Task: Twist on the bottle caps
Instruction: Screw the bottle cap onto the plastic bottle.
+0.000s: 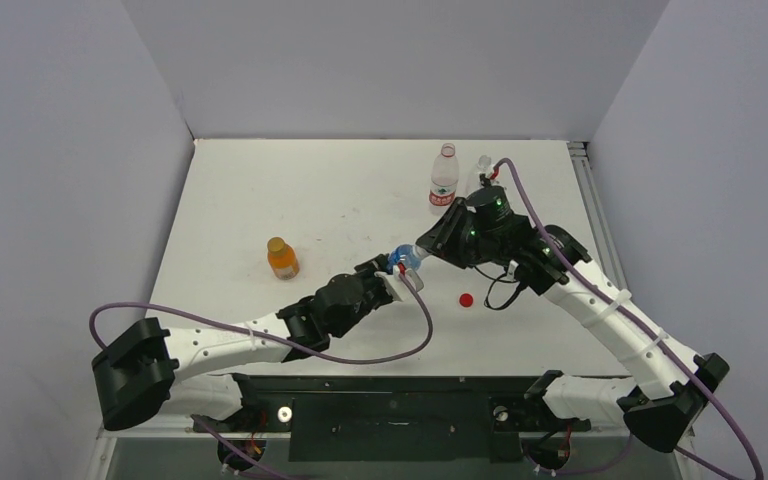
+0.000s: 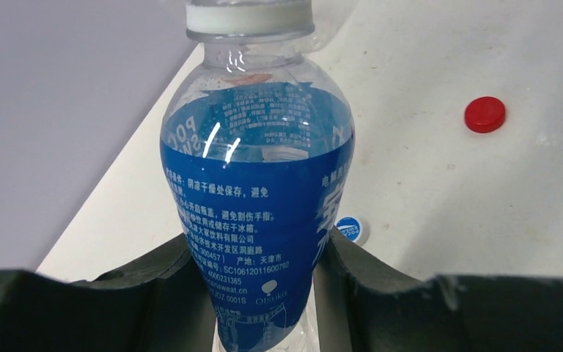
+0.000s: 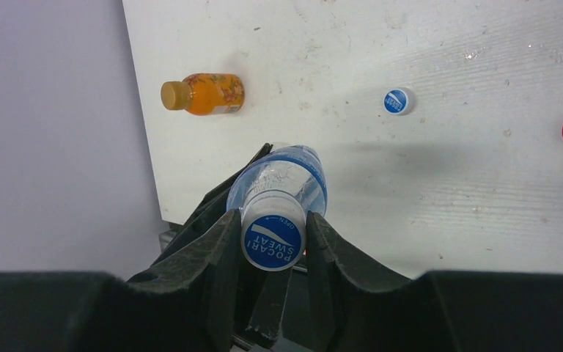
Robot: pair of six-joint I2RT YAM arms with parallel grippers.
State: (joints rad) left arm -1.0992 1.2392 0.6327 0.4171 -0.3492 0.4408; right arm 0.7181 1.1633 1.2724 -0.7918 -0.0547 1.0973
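Blue-and-white cap (image 3: 273, 240) sits on the Pocari Sweat bottle (image 2: 256, 169), pinched at its rim by my right hand (image 3: 272, 220); light, stiff, probably ridged. My left hand (image 2: 260, 253) clamps the slick, thin-walled bottle low, above the counter (image 3: 447, 183).

Top camera looks down from six o'clock, far off; both wrist cameras closely share the blue-labelled bottle (image 2: 256, 198), the right facing its cap (image 3: 273, 240) end-on.
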